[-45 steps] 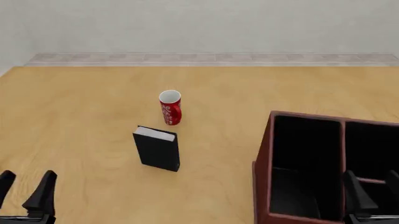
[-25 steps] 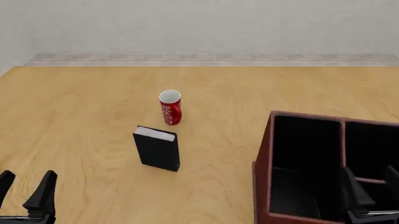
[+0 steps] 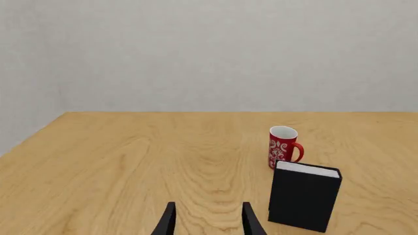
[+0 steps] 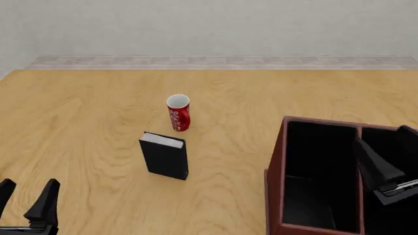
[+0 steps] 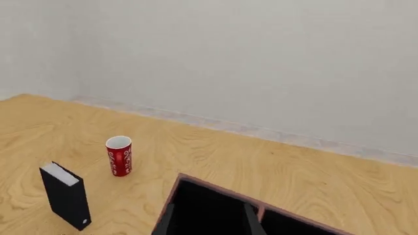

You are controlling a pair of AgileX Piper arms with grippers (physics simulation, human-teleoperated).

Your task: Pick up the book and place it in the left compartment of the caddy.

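Observation:
The black book (image 4: 164,159) stands upright on the table with its white page edges facing up, just in front of a red mug. It also shows in the wrist views: book (image 3: 304,198), book (image 5: 65,198). The reddish-brown caddy (image 4: 274,182) sits at the near right, and its left compartment (image 4: 320,169) is long, deep and black inside. My left gripper (image 4: 29,188) is open and low at the near left, well short of the book. My right gripper (image 4: 385,139) is open above the caddy, near its divider. Nothing lies between the fingers of the left gripper (image 3: 207,209) or the right gripper (image 5: 209,210).
A red mug (image 4: 177,113) with a white pattern stands just behind the book, also seen as mug (image 3: 283,147) and mug (image 5: 119,156). A pale wall borders the far edge of the wooden table (image 4: 85,112). The caddy's rim (image 5: 216,188) lies directly under the right gripper.
My right gripper has lifted from low over the caddy's near side to above its divider. The left gripper, book, mug and caddy have not moved.

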